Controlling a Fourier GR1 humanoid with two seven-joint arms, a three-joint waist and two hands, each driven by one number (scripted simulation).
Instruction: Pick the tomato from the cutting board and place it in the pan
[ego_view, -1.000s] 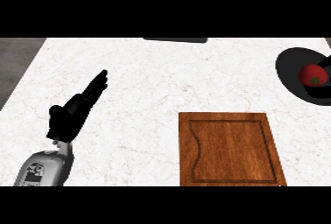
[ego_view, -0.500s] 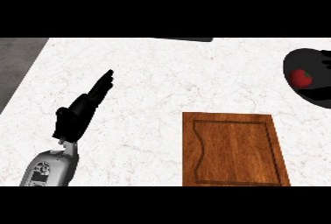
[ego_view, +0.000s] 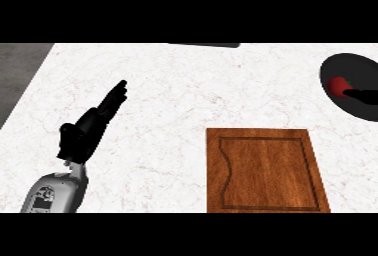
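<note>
Already sitting in the black pan (ego_view: 353, 75) at far right, off the bare cutting board (ego_view: 266, 170), the red tomato (ego_view: 339, 85), with dark right hand (ego_view: 363, 95) just beside it, grasp unclear; resting flat-fingered over the worktop (ego_view: 184, 90), left hand (ego_view: 92, 125).

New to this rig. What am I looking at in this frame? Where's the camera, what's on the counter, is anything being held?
The camera sits at the robot's head and looks steeply down at a white marbled counter. It is a humanoid, so only its arms show. The grey forearm with a black hand at the left is its left hand, fingers straight, resting open and holding nothing. A wooden cutting board lies at the lower right with nothing on it. At the right edge is a dark pan, cut off by the frame, with the red tomato inside it. A black shape just beside the tomato is probably the right hand; too little of it shows to tell how it is posed or whether it holds the tomato.
</note>
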